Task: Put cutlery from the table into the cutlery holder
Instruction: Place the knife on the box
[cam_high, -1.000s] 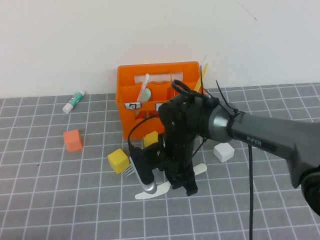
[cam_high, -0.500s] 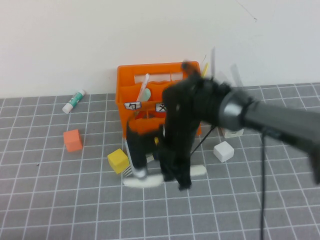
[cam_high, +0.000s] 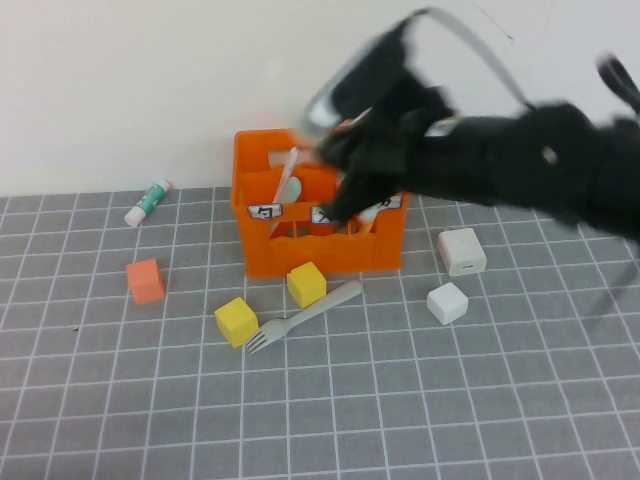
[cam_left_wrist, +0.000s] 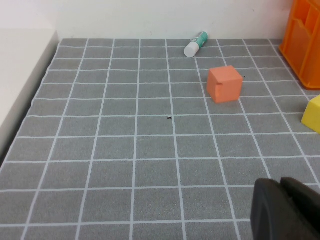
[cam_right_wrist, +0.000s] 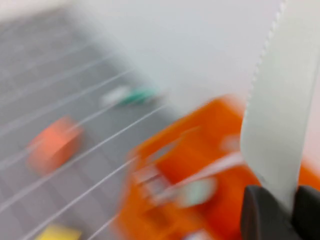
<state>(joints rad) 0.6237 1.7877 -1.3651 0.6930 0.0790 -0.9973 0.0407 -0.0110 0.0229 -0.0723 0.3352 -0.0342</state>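
1. Right gripper (cam_right_wrist: 277, 202) is pinching the cream-white knife (cam_right_wrist: 280, 105) above the cutlery holder (cam_high: 318, 225).
2. Grey fork (cam_high: 305, 317) is lying on the table (cam_high: 420, 400), waiting.
3. Left gripper (cam_left_wrist: 287, 210) is hanging low, pressed together.

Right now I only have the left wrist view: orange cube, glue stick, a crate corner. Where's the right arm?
Observer: The right gripper is raised over the cutlery holder, jaws shut on the cream-white knife.
Operator: Any cutlery on the table?
Observer: One grey fork, in front of the holder beside the yellow cubes.
Operator: Does the high view show my left gripper?
Observer: No. The left gripper shows only in your view, low over the table.
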